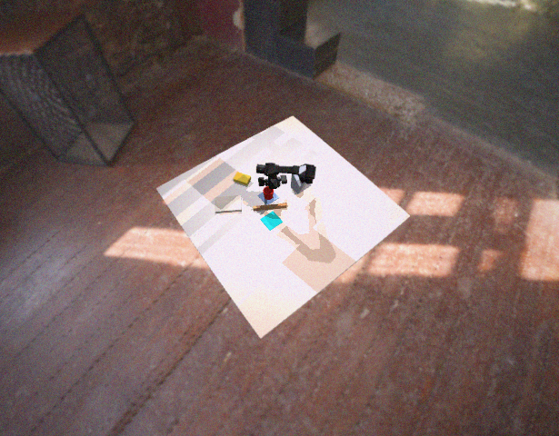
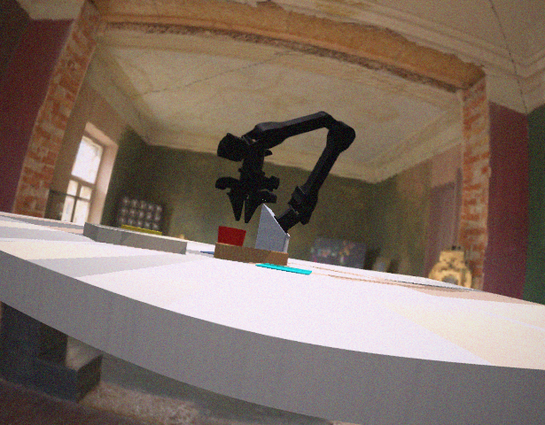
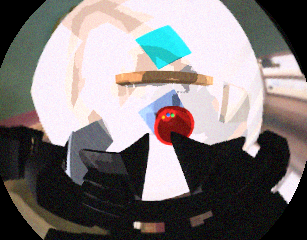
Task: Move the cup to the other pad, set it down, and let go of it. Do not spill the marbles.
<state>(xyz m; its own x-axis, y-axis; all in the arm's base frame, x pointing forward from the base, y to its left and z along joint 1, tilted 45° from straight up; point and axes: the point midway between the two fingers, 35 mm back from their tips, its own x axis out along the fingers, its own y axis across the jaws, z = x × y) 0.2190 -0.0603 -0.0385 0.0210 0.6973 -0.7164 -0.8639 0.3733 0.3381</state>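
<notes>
I see the gripper [image 2: 247,214] hanging above the red cup [image 2: 230,235], fingers partly open and holding nothing. The cup stands on the blue pad [image 3: 153,110] with marbles [image 3: 169,115] inside; the turquoise pad [image 3: 164,47] lies beyond the wooden bar [image 3: 164,78].

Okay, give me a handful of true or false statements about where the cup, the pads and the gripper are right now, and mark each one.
1. The red cup stands on the blue pad. True.
2. The gripper is clamped on the cup. False: it hangs above the cup, fingers part open, holding nothing.
3. A wooden bar lies between the two pads. True.
4. The cup already sits on the cyan pad. False: that pad is bare.
5. Marbles show inside the cup. True.
</notes>
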